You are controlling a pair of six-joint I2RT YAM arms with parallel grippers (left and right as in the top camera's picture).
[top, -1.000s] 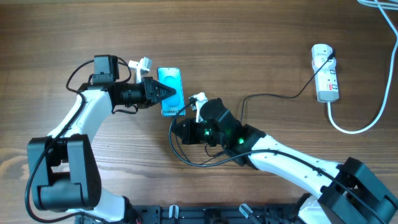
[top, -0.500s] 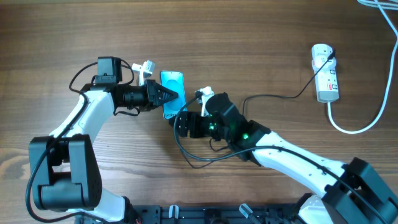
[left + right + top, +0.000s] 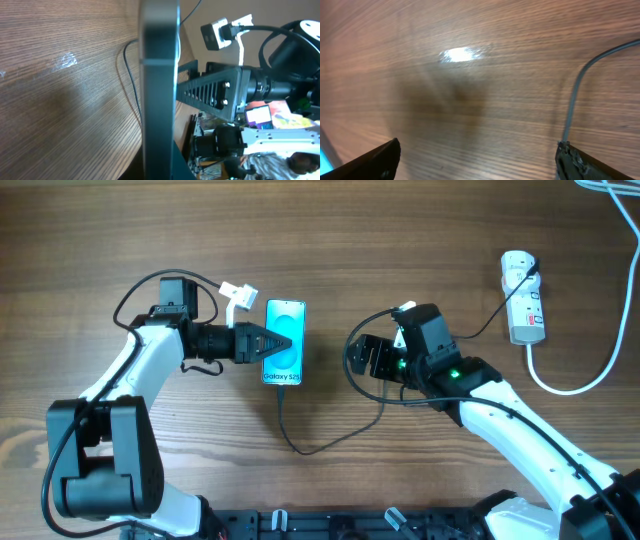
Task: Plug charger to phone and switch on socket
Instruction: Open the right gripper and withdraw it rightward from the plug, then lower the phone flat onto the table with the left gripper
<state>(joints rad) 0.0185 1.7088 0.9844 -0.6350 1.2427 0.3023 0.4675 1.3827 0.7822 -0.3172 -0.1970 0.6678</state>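
- The phone (image 3: 289, 358) is held screen-up above the worktop (image 3: 400, 240), at about 9 o'clock from the middle of the overhead view, with its text band at its 6 o'clock end.
- The left gripper (image 3: 272, 342) reaches in from 9 o'clock. Its jaws are closed and their tip lies over the phone's 9 o'clock half, gripping the phone to hold it up.
- The charger (image 3: 296, 448) meets the phone at its 6 o'clock end and appears seated there. It loops down toward 6 o'clock, then swings round toward 3 o'clock.
- The right gripper (image 3: 362, 358) sits at 3 o'clock of the phone, apart from it. Its jaws are spread wide and hold nothing, and the cable runs just beside one finger in the wrist view.
- The socket (image 3: 524, 305) lies at 2 o'clock, well apart from both grippers, with its thick white cord (image 3: 590, 380) curling off at 4 o'clock.
- The charger's black plug (image 3: 531, 276) is at the socket's 12 o'clock end.
- The switch is too small to read. Pressing it looks like the remaining step, and the free right arm is the nearer one.
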